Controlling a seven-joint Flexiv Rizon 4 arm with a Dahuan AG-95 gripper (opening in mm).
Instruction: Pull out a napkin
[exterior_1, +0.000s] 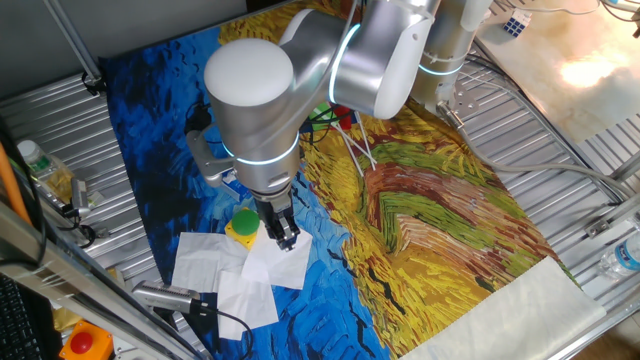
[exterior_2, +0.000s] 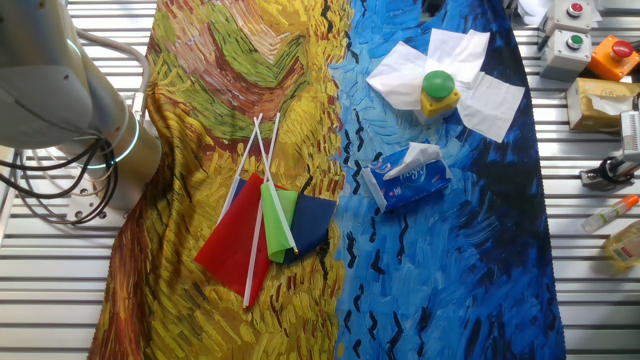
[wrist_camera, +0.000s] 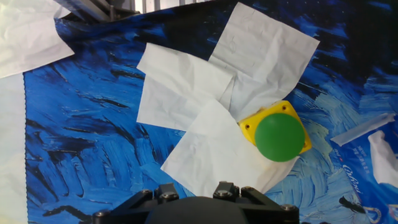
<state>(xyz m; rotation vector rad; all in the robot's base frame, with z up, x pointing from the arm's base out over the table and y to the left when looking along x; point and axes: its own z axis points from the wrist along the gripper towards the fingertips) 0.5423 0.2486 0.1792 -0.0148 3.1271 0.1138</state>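
Hand view: three napkin (wrist_camera: 186, 93) sheets fan out flat on the bench (wrist_camera: 81, 149), tucked under the yellow button box (wrist_camera: 277, 134) at 3 o'clock. Gripper (exterior_1: 283, 232) hangs over them, holding nothing visible; jaws partly open.

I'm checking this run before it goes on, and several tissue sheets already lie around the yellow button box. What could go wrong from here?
1. The napkins overlap around the yellow button box, so a grasp there may lift several or drag the box.
2. The blue tissue packet lies loose on the cloth; pulling its protruding sheet could drag the whole packet.
3. The gripper hangs well above the sheets, jaws partly open.
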